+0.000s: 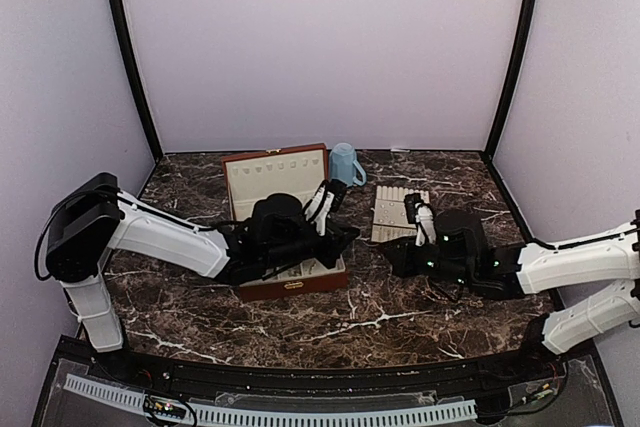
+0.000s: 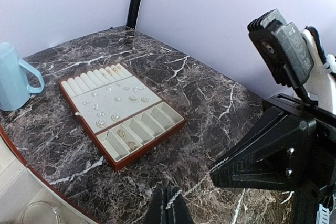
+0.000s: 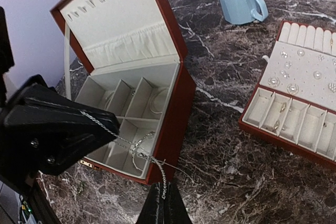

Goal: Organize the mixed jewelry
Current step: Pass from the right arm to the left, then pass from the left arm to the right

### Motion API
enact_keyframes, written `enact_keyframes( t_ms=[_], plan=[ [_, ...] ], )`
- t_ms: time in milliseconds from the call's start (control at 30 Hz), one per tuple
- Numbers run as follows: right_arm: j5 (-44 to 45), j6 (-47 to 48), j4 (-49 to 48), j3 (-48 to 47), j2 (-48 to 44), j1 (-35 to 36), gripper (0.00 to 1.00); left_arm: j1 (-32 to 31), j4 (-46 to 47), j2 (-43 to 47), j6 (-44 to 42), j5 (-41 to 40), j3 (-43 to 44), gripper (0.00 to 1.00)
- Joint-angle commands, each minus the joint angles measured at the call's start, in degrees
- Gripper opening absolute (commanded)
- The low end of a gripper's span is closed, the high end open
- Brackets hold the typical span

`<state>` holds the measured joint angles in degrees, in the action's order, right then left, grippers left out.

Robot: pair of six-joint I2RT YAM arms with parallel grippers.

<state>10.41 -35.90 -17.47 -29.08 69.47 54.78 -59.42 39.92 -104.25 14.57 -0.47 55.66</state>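
Observation:
A silver twisted chain (image 3: 160, 169) is stretched between both grippers just beyond the right front corner of the open reddish-brown box (image 3: 178, 103). My left gripper (image 2: 169, 204) is shut on one end of the chain (image 2: 199, 181). My right gripper (image 3: 164, 203) is shut on the other end. A thinner chain is tangled with it near the box corner. In the top view the left gripper (image 1: 350, 236) and right gripper (image 1: 389, 253) face each other closely. Several tiny silvery pieces (image 2: 113, 103) lie on the cream slotted tray (image 2: 157, 115), which also shows in the right wrist view (image 3: 262, 111).
A blue mug (image 1: 346, 163) stands behind the box (image 1: 290, 287) and the tray (image 1: 398, 199). The box's cream compartments hold bangles (image 3: 157, 100) and more chain (image 3: 137, 148). Its lid (image 3: 121, 19) stands open. Dark marble tabletop (image 1: 400, 317) surrounds them; walls close the back and sides.

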Motion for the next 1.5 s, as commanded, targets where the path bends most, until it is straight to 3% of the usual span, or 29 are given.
enact_keyframes(
  t_ms=[0,167,400,667,833,1467],
  plan=[
    [-1.1,-1.4,-4.4,1.6,2.5,0.4,0.0,-0.3,-11.4,2.2,-0.9,3.1,2.7,0.0],
    [-3.4,-2.5,-9.0,3.8,6.8,0.4,0.0,-0.3,-19.9,3.4,-2.4,5.3,4.7,0.0],
    [-9.4,-4.4,-15.3,7.3,10.1,0.4,0.2,-0.3,-34.2,2.6,-4.1,9.8,9.9,0.0],
    [-14.1,-2.1,-13.3,8.5,5.5,0.4,0.33,-0.2,-39.5,2.2,-5.4,11.7,12.0,0.0],
    [-13.1,0.1,-14.8,7.4,4.8,0.5,0.33,-0.2,-39.6,2.6,-5.6,11.9,12.3,0.0],
    [-15.5,4.3,-24.4,0.7,20.5,1.4,0.31,-0.3,-39.4,2.7,-5.7,11.4,12.7,0.0]
  ],
)
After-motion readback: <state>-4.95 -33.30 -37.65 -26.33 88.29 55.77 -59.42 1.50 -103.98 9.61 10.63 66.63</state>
